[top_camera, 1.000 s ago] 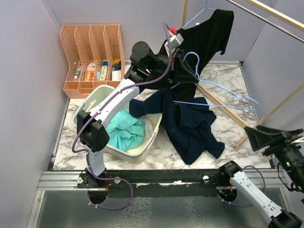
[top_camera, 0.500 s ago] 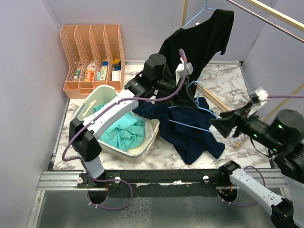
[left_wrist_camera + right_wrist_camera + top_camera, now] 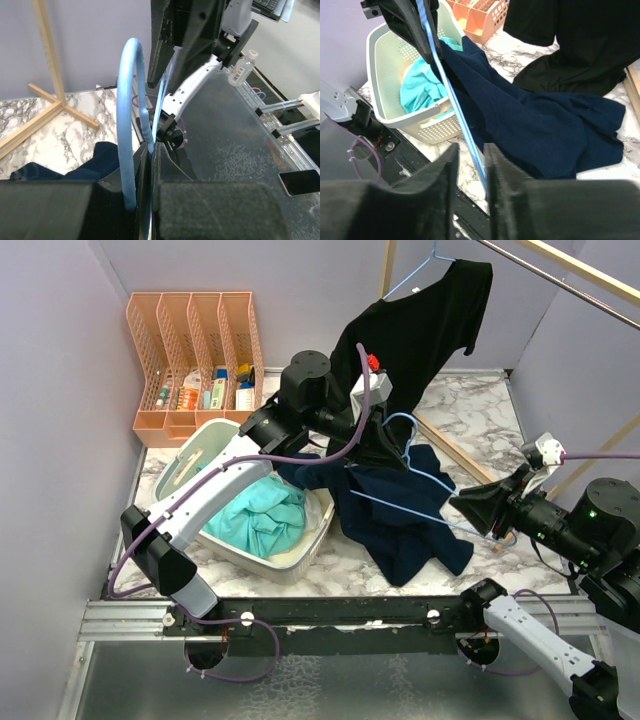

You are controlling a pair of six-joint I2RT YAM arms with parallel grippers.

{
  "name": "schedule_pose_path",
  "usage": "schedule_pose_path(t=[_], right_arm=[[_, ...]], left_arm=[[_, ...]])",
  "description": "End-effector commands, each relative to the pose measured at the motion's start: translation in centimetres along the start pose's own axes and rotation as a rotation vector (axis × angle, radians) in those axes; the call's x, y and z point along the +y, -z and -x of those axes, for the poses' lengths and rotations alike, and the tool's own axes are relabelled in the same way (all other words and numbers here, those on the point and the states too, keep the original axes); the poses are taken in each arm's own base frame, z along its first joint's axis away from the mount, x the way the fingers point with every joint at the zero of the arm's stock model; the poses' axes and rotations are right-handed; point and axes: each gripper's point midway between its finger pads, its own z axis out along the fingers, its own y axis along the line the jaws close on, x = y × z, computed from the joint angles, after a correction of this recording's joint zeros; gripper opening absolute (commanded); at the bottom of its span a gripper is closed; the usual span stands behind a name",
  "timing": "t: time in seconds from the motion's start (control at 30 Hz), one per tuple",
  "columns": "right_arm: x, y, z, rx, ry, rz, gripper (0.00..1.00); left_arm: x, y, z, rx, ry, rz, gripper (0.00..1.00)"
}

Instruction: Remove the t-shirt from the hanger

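My left tool (image 3: 148, 160) is pinched on the hook of the blue hanger (image 3: 131, 110). My right tool (image 3: 470, 155), off at the right edge a second ago, has swung in with its fingers slightly spread around the hanger's sloping shoulder. The navy t-shirt (image 3: 405, 515) lies heaped on the table (image 3: 470, 410) just under the hanger, right of the basket (image 3: 300, 552); I judge the frame is nearly free, though I cannot tell whether cloth still hangs on it.
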Motion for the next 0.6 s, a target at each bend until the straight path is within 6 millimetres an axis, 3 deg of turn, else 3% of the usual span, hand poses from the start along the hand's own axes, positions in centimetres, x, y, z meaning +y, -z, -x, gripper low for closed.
schedule_pose_path(t=[0.0, 0.13, 0.33, 0.43, 0.57], right_arm=[[1.0, 0.6, -0.6, 0.014, 0.016, 0.057, 0.18], [1.1, 0.5, -1.5, 0.035, 0.018, 0.073, 0.02], [1.1, 1.0, -1.3, 0.005, 0.017, 0.062, 0.01], [0.9, 1.7, -0.7, -0.026, 0.013, 0.038, 0.01], [0.8, 2.8, 0.1, -0.060, 0.003, 0.010, 0.01]], left_arm=[[-1.5, 0.3, 1.4, -0.024, -0.049, -0.043, 0.00], [-1.8, 0.2, 1.7, -0.039, -0.039, -0.065, 0.00], [-1.6, 0.1, 2.0, -0.061, -0.032, -0.052, 0.03], [-0.5, 0.2, 1.9, -0.066, -0.033, 0.019, 0.30], [1.1, 0.6, 1.8, -0.069, -0.053, 0.133, 0.54]])
